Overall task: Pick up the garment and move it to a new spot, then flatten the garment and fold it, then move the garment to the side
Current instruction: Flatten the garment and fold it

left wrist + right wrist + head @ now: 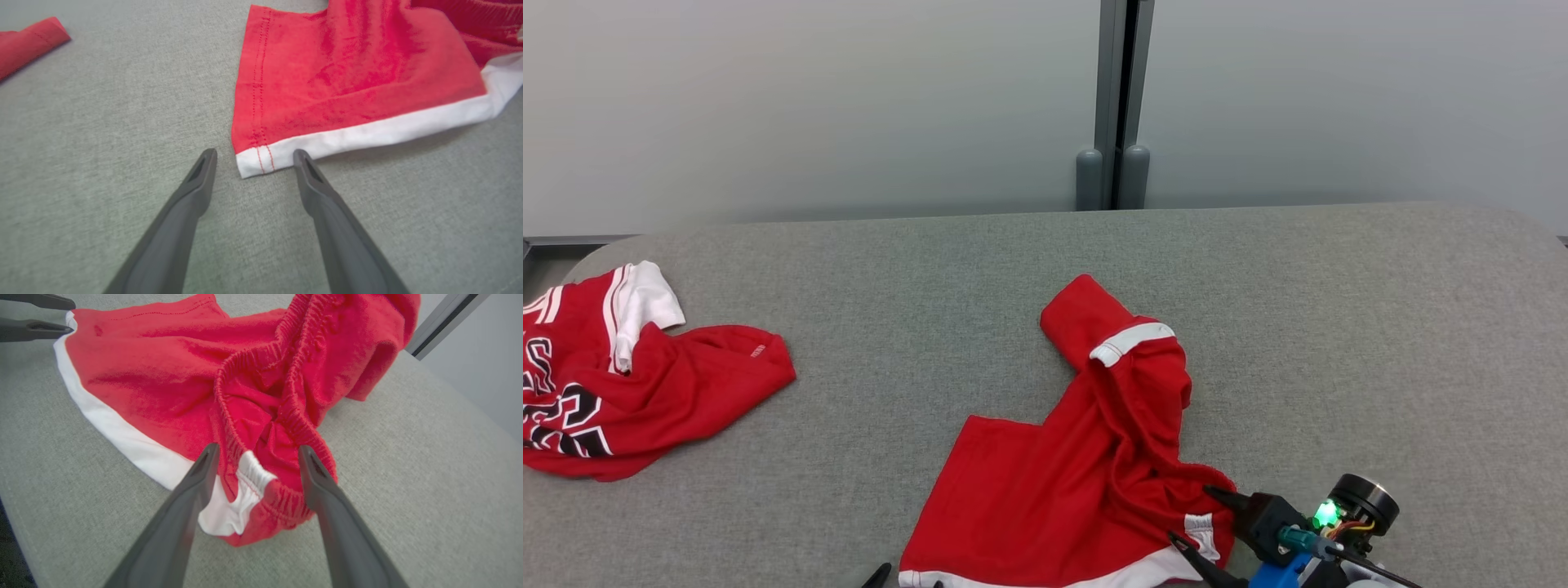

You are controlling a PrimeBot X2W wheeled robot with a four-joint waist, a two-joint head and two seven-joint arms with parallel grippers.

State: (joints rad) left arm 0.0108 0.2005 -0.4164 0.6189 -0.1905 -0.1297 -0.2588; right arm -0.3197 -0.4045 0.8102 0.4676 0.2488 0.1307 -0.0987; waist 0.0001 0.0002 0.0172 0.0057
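Grey felt desk (1298,327) under a pale wall. The red shorts (1078,474) lie crumpled at its near edge, not yet lifted. My left fingers (192,200) stand released, flanking the white hem corner (255,161). My right fingers (184,514) are released astride the ribbed elastic waistband (286,416). Next, I judge, all 4 must pinch the soft knit and lift together.

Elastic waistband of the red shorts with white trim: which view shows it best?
Right wrist view: the gathered red elastic waistband sits close up, its ribbing sharp, right at the open right gripper. Head view gives it as a small rumpled edge. Left wrist view faces the shorts' white-hemmed leg corner instead.
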